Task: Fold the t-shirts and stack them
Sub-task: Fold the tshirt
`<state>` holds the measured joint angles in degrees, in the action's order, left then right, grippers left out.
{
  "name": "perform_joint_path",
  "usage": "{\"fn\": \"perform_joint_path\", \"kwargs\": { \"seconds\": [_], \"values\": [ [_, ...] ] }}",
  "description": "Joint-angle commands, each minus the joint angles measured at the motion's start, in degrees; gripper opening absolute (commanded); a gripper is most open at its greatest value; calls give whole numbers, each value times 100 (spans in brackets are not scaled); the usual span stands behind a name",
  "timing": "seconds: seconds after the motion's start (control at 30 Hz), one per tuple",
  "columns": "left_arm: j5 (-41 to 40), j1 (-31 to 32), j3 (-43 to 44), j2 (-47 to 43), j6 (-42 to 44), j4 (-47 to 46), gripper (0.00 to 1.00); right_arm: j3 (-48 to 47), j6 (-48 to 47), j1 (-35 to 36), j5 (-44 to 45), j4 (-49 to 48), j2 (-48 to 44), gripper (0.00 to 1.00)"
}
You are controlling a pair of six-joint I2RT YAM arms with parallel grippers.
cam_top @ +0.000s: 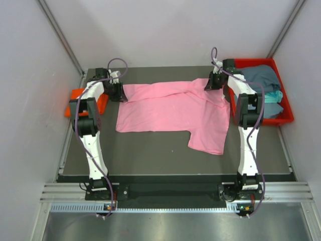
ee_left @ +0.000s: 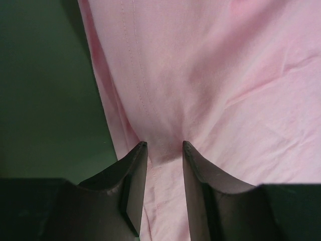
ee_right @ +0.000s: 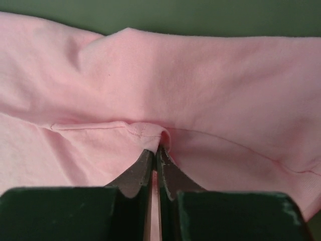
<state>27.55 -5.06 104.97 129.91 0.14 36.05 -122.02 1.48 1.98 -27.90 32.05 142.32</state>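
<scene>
A light pink t-shirt point(cam_top: 170, 110) lies spread on the dark table point(cam_top: 150, 155), with one sleeve hanging towards the front right. My left gripper point(cam_top: 119, 93) is at its far left corner. In the left wrist view the left gripper point(ee_left: 164, 145) is open, its fingers astride the hemmed edge of the pink cloth point(ee_left: 225, 75). My right gripper point(cam_top: 211, 84) is at the shirt's far right part. In the right wrist view the right gripper point(ee_right: 156, 149) is shut on a small fold of the pink cloth point(ee_right: 200, 65) by a seam.
A red tray point(cam_top: 251, 61) stands at the back right and holds a grey-blue shirt point(cam_top: 261, 75) and a teal one point(cam_top: 273, 96). An orange tray point(cam_top: 76, 95) lies off the table's left edge, behind the left arm. Grey walls close in both sides.
</scene>
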Motion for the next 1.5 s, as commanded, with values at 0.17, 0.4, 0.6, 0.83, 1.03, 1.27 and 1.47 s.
{"fn": "perform_joint_path", "kwargs": {
  "seconds": [0.17,0.4,0.6,0.83,1.03,1.27,1.47],
  "values": [
    [57,-13,-126,-124,-5,-116,39,2,-42,-57,-14,-138,-661,0],
    [426,-30,6,-27,-313,-283,38,687,-77,13,-84,2,-1329,0],
    [602,-100,15,17,-392,-318,38,1180,-42,145,-189,117,-1672,1],
    [699,-179,155,79,-436,-327,38,1856,37,399,-295,135,-2015,1],
    [743,-232,199,123,-471,-345,39,2164,54,654,-330,126,-2156,3],
    [778,-267,191,158,-506,-353,39,2410,178,725,-400,169,-2410,10],
    [778,-346,366,219,-647,-380,39,2437,81,681,-217,223,-2745,16]
  ]
}}
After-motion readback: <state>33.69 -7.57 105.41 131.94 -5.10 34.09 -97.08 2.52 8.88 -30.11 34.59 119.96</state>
